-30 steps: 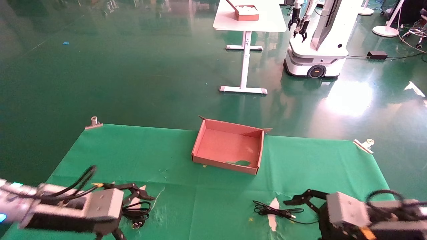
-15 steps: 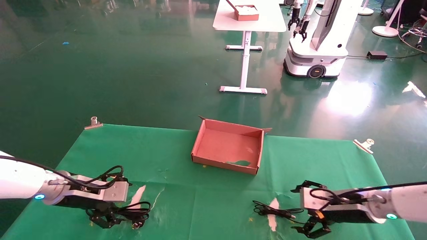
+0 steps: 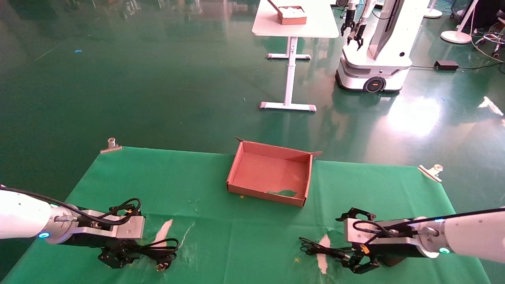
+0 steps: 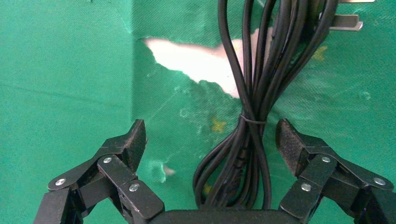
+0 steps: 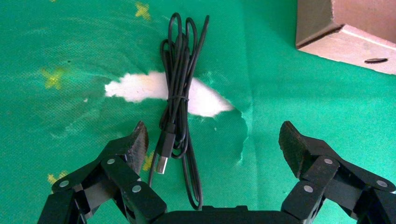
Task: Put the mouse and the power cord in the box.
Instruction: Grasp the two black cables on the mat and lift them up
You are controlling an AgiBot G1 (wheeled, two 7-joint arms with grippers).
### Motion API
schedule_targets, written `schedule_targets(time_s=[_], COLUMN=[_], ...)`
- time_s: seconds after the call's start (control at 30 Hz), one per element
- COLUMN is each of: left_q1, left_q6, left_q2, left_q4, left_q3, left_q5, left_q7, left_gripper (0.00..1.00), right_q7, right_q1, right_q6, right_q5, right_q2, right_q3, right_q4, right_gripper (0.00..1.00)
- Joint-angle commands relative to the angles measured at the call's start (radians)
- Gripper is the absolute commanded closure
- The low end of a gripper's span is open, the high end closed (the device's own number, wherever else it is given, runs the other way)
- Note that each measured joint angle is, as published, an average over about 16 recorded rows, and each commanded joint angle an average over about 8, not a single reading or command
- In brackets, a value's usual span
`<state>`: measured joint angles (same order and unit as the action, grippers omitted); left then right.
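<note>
The power cord (image 3: 162, 252) lies bundled on the green cloth at the near left. My left gripper (image 3: 120, 258) is low over it, open, and the tied loops (image 4: 254, 93) run between its fingers (image 4: 211, 135) without touching the pads. The cord's plug prongs (image 4: 348, 21) point toward the near edge. At the near right lies a thin black cable (image 3: 315, 248) with a USB plug (image 5: 161, 163). My right gripper (image 3: 361, 263) is open around its end (image 5: 213, 135). The mouse body is hidden. The box (image 3: 272, 173) stands empty at the middle back, its corner (image 5: 345, 32) showing in the right wrist view.
The cloth has white torn patches (image 3: 162, 232) (image 3: 323, 258). Metal clips (image 3: 111, 145) (image 3: 431, 171) pin its far corners. Beyond it, on the floor, stand a white table (image 3: 315, 27) with a smaller box (image 3: 292, 15) and another robot (image 3: 375, 47).
Both arms swung down from close to the camera to the table. The left gripper settled over the power cord; the right gripper slid left over the thin cable's end.
</note>
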<state>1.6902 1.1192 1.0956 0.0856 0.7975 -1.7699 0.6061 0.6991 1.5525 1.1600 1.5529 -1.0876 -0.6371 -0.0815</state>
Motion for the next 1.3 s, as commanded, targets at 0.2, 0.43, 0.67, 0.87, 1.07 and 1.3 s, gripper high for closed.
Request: schedule_targets(time_s=[0.2, 0.43, 0.67, 0.87, 1.07, 1.3], left_q1=[0.008, 0.009, 0.008, 0.007, 0.006, 0.006], left_q6=[0.002, 0.002, 0.003, 0.004, 0.005, 0.005], left_q2=[0.007, 0.009, 0.007, 0.006, 0.005, 0.004], left_q4=[-0.034, -0.036, -0.030, -0.028, -0.026, -0.025], left_q3=[0.002, 0.003, 0.002, 0.001, 0.001, 0.000], left_q5=[-0.003, -0.005, -0.003, -0.001, 0.000, 0.000], left_q7=[0.035, 0.037, 0.033, 0.031, 0.029, 0.028], left_gripper=[0.69, 1.00, 1.00, 1.00, 1.00, 1.00], right_q7=[0.029, 0.030, 0.028, 0.027, 0.027, 0.027], right_q1=[0.007, 0.009, 0.007, 0.006, 0.005, 0.005], right_q6=[-0.006, -0.006, -0.004, -0.003, -0.003, -0.003], right_q5=[0.000, 0.000, -0.001, -0.001, -0.002, -0.002], right_q2=[-0.014, -0.015, -0.013, -0.011, -0.011, -0.010], right_q3=[0.000, 0.000, 0.001, 0.001, 0.001, 0.002], right_q4=[0.040, 0.043, 0.036, 0.033, 0.031, 0.029], right_gripper=[1.00, 1.00, 1.00, 1.00, 1.00, 1.00])
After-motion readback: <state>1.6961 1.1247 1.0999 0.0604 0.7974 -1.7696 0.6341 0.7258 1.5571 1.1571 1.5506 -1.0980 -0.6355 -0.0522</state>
